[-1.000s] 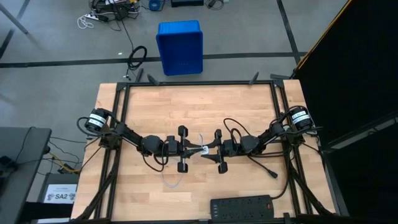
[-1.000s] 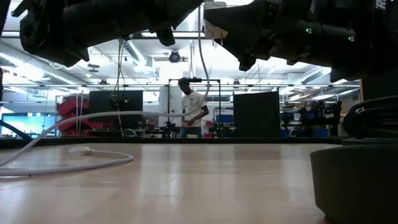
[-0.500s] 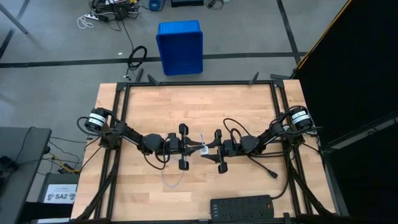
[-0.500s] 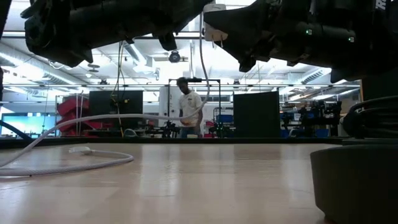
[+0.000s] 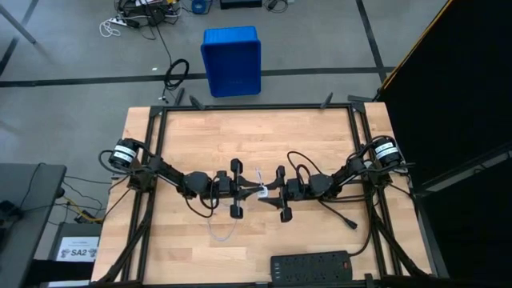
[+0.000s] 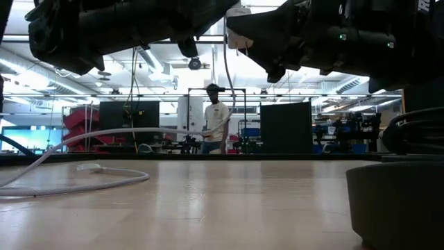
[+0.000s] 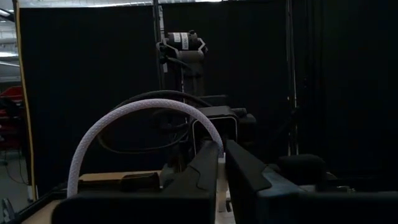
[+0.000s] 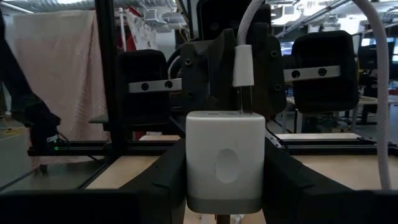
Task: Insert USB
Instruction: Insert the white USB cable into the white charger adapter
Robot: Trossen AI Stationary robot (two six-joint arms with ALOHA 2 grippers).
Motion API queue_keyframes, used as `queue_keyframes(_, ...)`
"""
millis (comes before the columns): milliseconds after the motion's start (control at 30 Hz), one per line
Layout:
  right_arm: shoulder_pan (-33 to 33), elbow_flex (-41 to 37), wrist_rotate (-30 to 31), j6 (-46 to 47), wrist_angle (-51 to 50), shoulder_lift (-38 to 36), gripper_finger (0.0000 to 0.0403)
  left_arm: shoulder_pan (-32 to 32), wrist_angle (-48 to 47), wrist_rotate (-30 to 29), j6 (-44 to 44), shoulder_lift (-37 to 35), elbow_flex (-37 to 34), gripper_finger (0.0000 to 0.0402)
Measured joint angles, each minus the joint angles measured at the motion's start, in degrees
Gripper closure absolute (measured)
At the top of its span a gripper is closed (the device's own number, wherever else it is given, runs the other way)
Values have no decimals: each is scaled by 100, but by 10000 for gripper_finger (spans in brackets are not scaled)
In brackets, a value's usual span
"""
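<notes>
The USB cable ends in a white plug whose metal tip stands right at the top face of a white cube adapter, lined up with a port there; how far the tip is in cannot be told. The left claw pinches that plug, its fingers drawn narrow around it, and from there the cable rises in a pale arch. The rest of the cable drops to the tabletop and lies in a loose loop on the wood, nearer the front edge than the adapter. The right claw faces the left one, and its fingers clamp the adapter from both sides, holding it raised above the tabletop. A black power strip lies at the front edge of the tabletop, well apart from the adapter. Beyond the tabletop, a person stands in the room.
</notes>
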Motion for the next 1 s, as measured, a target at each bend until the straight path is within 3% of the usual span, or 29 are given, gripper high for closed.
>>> queue_keyframes(1000,2,-4,46,28,-68,7,285,-85,-289,4,-116,0,-24,401)
